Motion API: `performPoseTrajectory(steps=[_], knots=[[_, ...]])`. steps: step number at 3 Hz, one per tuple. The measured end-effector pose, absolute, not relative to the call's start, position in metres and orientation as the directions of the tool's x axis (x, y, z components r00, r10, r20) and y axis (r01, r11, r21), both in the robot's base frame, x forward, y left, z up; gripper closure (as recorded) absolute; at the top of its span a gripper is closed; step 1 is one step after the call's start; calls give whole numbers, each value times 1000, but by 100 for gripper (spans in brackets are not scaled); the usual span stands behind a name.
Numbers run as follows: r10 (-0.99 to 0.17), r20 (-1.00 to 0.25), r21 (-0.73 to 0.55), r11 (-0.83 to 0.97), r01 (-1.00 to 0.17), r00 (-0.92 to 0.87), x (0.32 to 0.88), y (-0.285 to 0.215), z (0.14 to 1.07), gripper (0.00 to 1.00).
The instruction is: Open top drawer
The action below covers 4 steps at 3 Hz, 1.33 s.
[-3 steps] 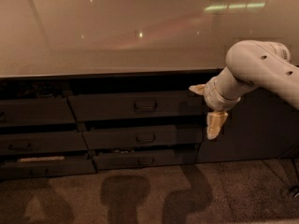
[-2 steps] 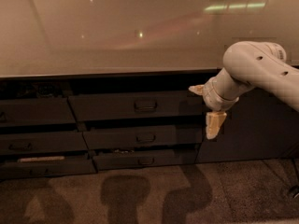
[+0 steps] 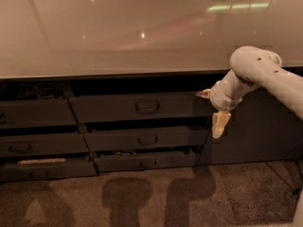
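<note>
The top drawer is the widest dark grey front in the middle column, just under the counter edge, with a small loop handle at its centre. It stands a little out from the cabinet, with a dark gap above it. My gripper is at the drawer's right end, well right of the handle. It is open and empty: one pale finger points left near the front's top right corner, and the other hangs down. The white arm comes in from the right.
Two narrower drawer fronts sit below it, also slightly out. More drawers stand at the left, the lowest showing a pale object. A dark cabinet door is behind the arm. The glossy countertop overhangs; carpet lies below.
Hardly anything: the arm's elbow has shifted very slightly left and down, and the gripper stays at the drawer's right end. The drawers have not moved.
</note>
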<state>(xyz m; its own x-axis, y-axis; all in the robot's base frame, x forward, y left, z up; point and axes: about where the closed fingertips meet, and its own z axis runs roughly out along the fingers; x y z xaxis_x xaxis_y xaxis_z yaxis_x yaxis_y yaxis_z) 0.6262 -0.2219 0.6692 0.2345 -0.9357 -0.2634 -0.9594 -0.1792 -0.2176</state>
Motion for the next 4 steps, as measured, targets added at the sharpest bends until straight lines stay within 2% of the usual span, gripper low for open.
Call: performPoseTrajectory(steps=[3,4], knots=[[-953,-233,-226,-143,-964,196,625,-224,664,0],[-963,-211,-226,-118,-967,167,642,-231,682,0]])
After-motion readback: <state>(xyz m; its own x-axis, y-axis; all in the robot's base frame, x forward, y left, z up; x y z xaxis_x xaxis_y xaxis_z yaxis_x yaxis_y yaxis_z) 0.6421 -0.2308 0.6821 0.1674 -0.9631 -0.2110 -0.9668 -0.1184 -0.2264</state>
